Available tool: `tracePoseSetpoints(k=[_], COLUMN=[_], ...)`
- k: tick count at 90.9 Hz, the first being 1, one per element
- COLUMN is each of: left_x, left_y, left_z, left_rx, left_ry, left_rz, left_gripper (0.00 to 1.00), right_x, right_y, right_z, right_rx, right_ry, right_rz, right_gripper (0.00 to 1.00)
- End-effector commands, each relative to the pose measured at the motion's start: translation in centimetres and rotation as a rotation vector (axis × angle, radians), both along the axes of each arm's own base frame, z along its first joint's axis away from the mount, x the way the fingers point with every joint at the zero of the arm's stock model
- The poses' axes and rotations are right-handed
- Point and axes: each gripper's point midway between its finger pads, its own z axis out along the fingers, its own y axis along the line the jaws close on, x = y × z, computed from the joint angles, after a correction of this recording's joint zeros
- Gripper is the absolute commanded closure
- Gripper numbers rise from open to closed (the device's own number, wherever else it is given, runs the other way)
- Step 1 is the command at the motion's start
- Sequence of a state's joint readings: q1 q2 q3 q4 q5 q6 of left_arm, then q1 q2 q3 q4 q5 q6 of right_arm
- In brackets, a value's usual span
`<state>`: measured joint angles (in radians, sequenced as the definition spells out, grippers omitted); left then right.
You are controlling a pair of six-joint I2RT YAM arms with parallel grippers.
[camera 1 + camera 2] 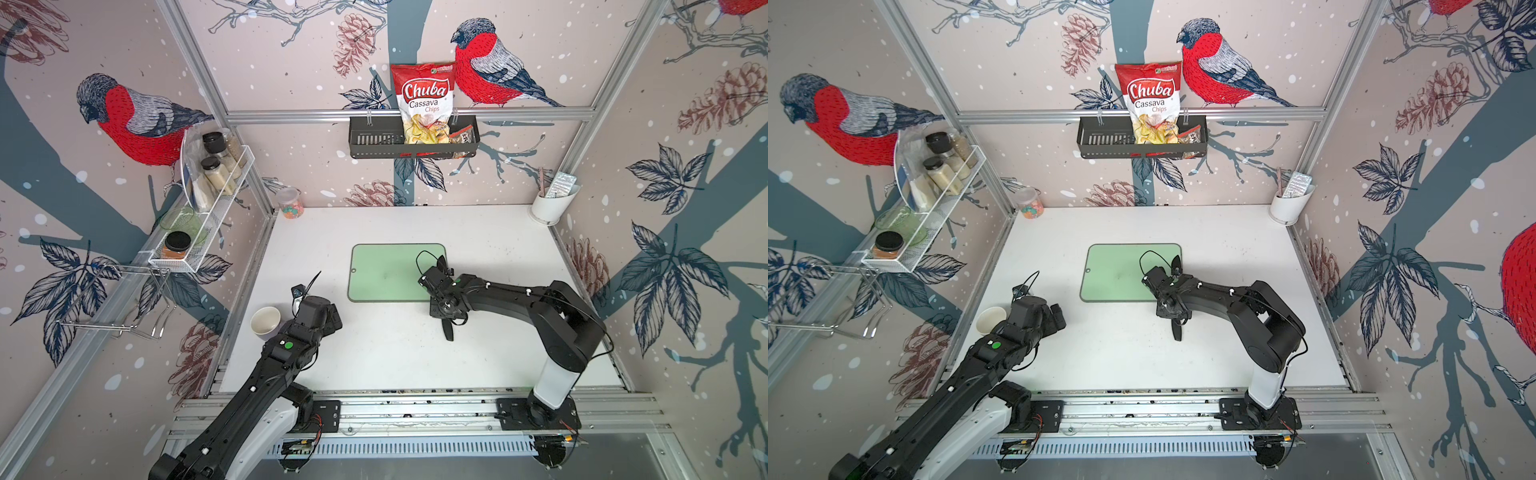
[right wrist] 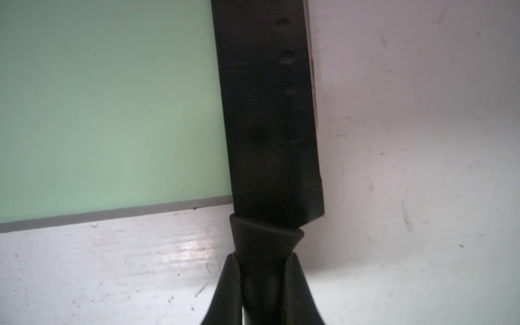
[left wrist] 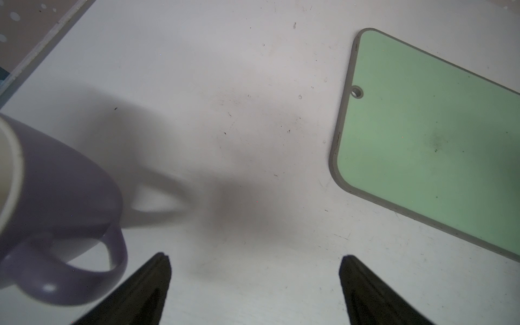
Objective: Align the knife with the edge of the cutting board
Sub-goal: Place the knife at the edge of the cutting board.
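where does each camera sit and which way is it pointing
Top views: high above the front rail, looking down toward the back wall; both arms show.
Left wrist: faces the table past the open left gripper; mug and cutting board ahead.
Right wrist: looks along the knife held in the right gripper.
Shared: every view shows the cutting board.

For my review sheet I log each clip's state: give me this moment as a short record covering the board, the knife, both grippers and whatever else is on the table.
cutting board: mint green, flat on the white table
knife: black; blade lies along the short edge opposite the hole, covering it; handle reaches past the long edge
knife lifted or resting: cannot tell
right gripper: shut on the knife handle
mug: purple, on the table, apart from the board
left gripper: open, empty, above bare table beside the mug
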<state>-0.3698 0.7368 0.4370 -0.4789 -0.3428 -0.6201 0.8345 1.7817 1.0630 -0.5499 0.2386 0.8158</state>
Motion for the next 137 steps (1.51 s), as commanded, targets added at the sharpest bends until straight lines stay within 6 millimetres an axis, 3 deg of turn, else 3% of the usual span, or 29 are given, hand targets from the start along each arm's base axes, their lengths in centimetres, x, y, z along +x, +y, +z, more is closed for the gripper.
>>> tracePoseSetpoints(k=[1, 35, 90, 137], left_x=[0.5, 0.4, 0.4, 0.5], left_y=[-0.2, -0.2, -0.3, -0.4], left_z=[0.6, 0.5, 0.5, 0.5], left_rx=[-0.001, -0.002, -0.005, -0.006], left_ry=[-0.027, -0.025, -0.023, -0.024], left_rz=[-0.008, -0.008, -0.014, -0.014], left_gripper=[0.04, 0.05, 0.04, 0.04], right_x=[-0.6, -0.5, -0.7, -1.0], right_y=[-0.1, -0.3, 1.1, 0.2], right_z=[-0.5, -0.6, -0.7, -0.9], right_rx=[-0.008, 0.018, 0.096, 0.057], right_ry=[0.028, 0.016, 0.035, 0.040], right_rz=[0.001, -0.045, -0.065, -0.057], right_gripper=[1.00, 1.00, 1.00, 1.00])
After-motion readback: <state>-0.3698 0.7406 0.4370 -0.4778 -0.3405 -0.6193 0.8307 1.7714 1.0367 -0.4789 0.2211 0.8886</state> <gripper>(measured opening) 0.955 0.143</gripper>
